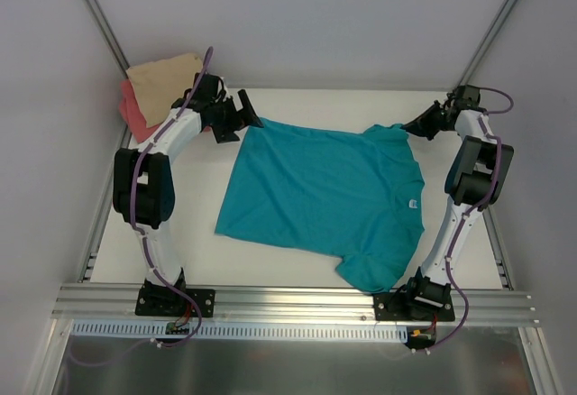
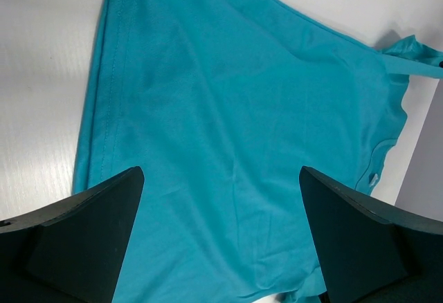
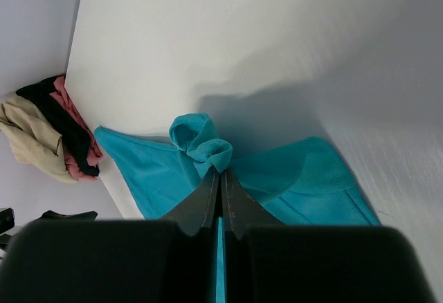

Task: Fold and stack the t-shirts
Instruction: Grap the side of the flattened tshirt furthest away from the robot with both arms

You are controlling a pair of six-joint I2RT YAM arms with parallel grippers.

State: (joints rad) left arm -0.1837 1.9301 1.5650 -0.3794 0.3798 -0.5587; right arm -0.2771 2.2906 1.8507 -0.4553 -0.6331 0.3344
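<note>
Between the tips of the right claw (image 3: pixel 220 171): a bunched sleeve of the teal t-shirt (image 1: pixel 325 192), clenched tight and raised slightly off the worktop (image 1: pixel 198 251), probably to tug the cloth flat before folding. Just below and ahead of the left claw (image 1: pixel 236 115): the opposite hem corner, not gripped; jaws spread wide, released, seemingly poised to pinch there. Behind the left claw, well apart from the right one: tan-beige tee (image 1: pixel 167 79) stacked on coral-pink tee (image 1: pixel 135 117), apparently folded already. From the right wrist only: the pinch itself, fabric curling above the tips. From the left wrist only: hem stitching. From overhead only: whole shirt spread, not yet folded.
</note>
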